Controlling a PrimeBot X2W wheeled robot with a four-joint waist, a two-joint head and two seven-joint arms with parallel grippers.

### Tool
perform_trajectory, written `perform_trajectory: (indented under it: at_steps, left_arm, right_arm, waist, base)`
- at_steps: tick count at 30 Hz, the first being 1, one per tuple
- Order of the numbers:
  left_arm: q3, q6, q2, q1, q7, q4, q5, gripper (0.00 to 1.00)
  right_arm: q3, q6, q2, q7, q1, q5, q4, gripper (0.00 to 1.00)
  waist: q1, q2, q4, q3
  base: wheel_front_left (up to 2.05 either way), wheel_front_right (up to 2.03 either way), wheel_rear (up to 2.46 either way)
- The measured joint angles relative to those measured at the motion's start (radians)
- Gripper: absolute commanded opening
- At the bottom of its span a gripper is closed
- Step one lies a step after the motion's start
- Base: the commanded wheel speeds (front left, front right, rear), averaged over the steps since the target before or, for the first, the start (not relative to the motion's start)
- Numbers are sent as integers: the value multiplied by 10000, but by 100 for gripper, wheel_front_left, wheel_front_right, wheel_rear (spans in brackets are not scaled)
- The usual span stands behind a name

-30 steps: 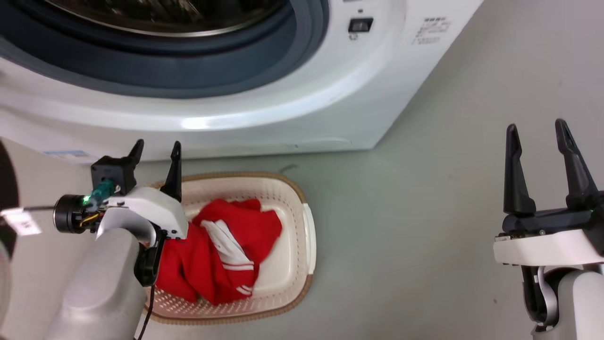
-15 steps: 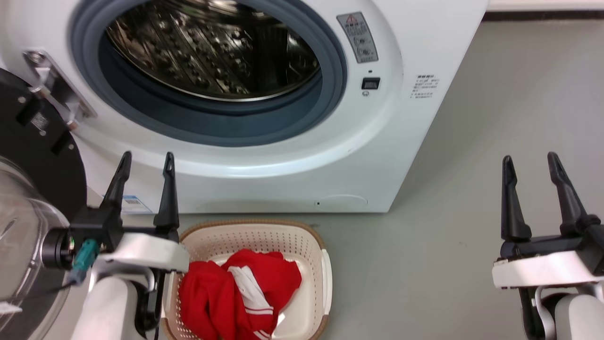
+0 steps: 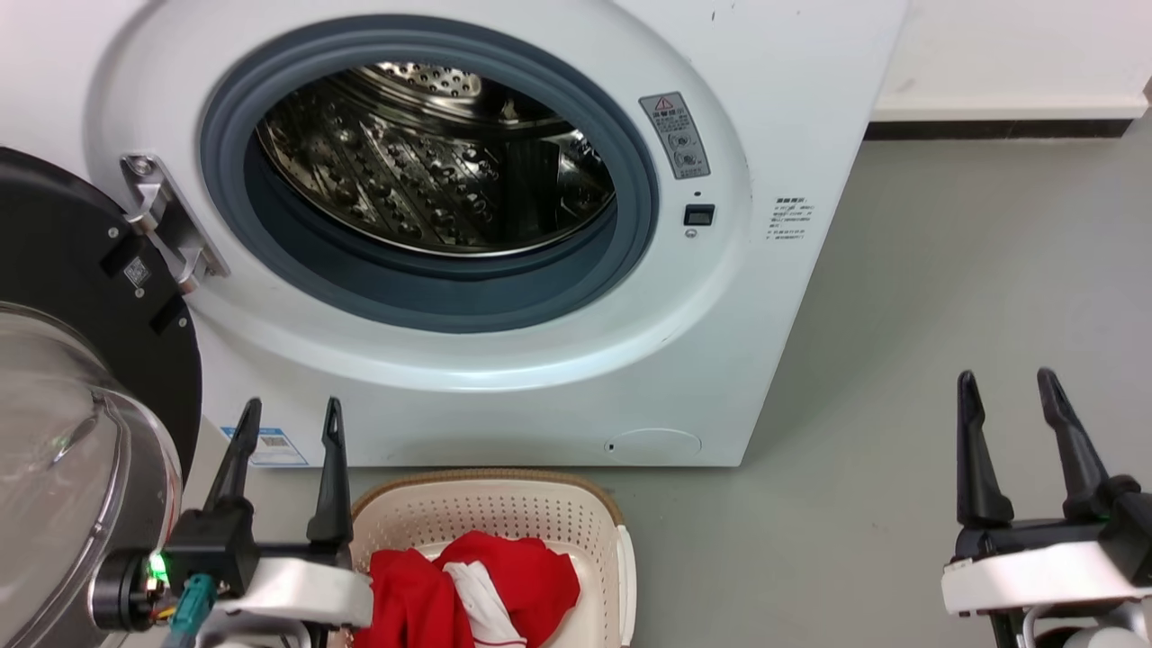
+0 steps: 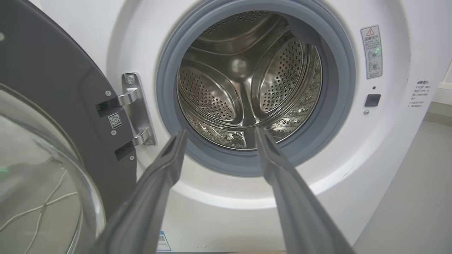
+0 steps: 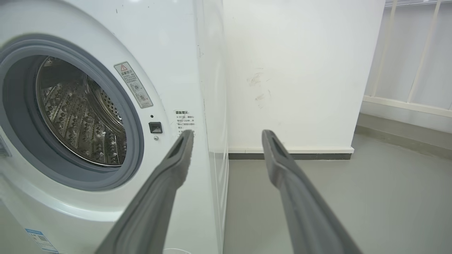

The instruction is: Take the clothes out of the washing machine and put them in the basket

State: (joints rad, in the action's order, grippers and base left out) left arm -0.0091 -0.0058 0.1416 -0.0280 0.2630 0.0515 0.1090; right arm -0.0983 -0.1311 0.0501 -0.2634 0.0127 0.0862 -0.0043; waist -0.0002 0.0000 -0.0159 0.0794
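Note:
The white washing machine (image 3: 792, 108) stands in front of me, its door (image 3: 81, 297) swung open to the left. Its steel drum (image 3: 432, 171) shows bare metal, also in the left wrist view (image 4: 247, 77). The red clothes (image 3: 477, 589) with a white strip lie in the cream basket (image 3: 504, 508) on the floor below the porthole. My left gripper (image 3: 290, 412) is open just left of the basket, fingers pointing up at the machine front, nothing between them (image 4: 219, 135). My right gripper (image 3: 1006, 382) is open over the floor to the right (image 5: 227, 135).
The open door's glass bowl (image 3: 63, 468) bulges close beside my left arm. Grey floor (image 3: 972, 288) stretches right of the machine to a white wall (image 3: 1008, 54) with a dark skirting. A white railing (image 5: 413, 53) shows at the far right.
The head camera has tilted up, so the whole porthole and drum show and the basket has slid to the bottom edge. Both grippers stay open and empty.

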Motion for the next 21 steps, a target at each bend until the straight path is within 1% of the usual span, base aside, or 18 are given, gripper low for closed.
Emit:
perform_trajectory:
  at_steps: [4,11,21]
  left_arm:
    - [117,0,-224,349,0,-29,-115,100]
    - [90,-33,-343,558,0,4,-489,100]
    - [81,71,-527,711,0,-230,-790,100]
  right_arm:
    - [56,0,0,0,-250,69,23,100]
    - [182,0,0,0,-421,71,188,100]
    - [127,0,0,0,-435,69,184,100]
  waist:
    - [0,0,-44,-255]
    - [0,0,-124,-568]
    - [1,0,-158,-594]
  base:
    - [0,0,0]
    - [0,0,0]
    - [0,0,0]
